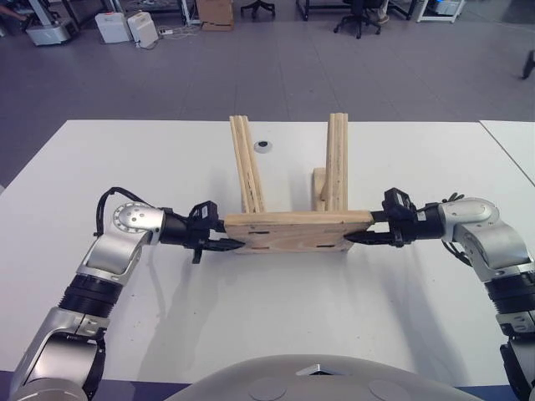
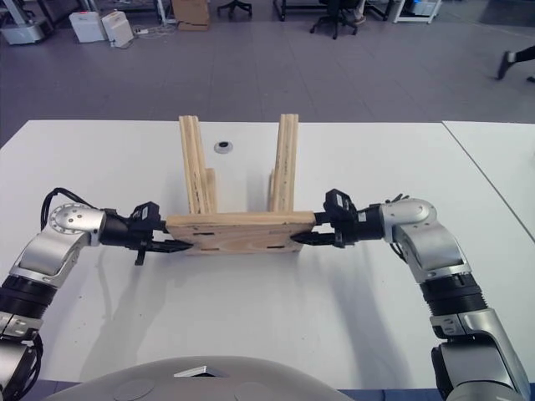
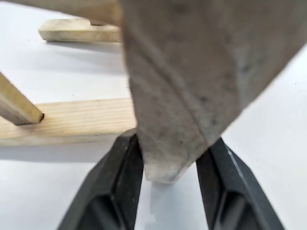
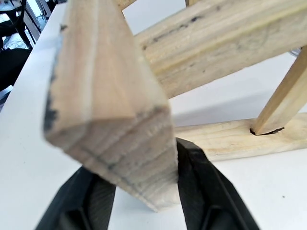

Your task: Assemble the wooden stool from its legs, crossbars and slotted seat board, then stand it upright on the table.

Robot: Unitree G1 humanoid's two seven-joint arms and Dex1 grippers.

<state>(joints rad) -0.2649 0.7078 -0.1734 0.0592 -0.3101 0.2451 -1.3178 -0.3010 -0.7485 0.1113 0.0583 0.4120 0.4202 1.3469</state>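
Between the two black fingers (image 3: pixel 115 187) of the left gripper (image 1: pixel 230 245) we see one end of the seat board (image 1: pixel 292 230), clamped tight. The right gripper (image 1: pixel 358 238) pinches the opposite end between its own two fingers (image 4: pixel 206 187). We count one wooden stool (image 2: pixel 286 163), lying on its side on the white table (image 1: pixel 125 167). Its two leg frames stretch away from the fingertips, each showing two strips side by side, and just past the left fingers one dowel (image 3: pixel 17 105) is pegged into a rail (image 3: pixel 81 120). Between the legs, well apart from both grippers, sits one small dark round disc (image 1: pixel 263 146).
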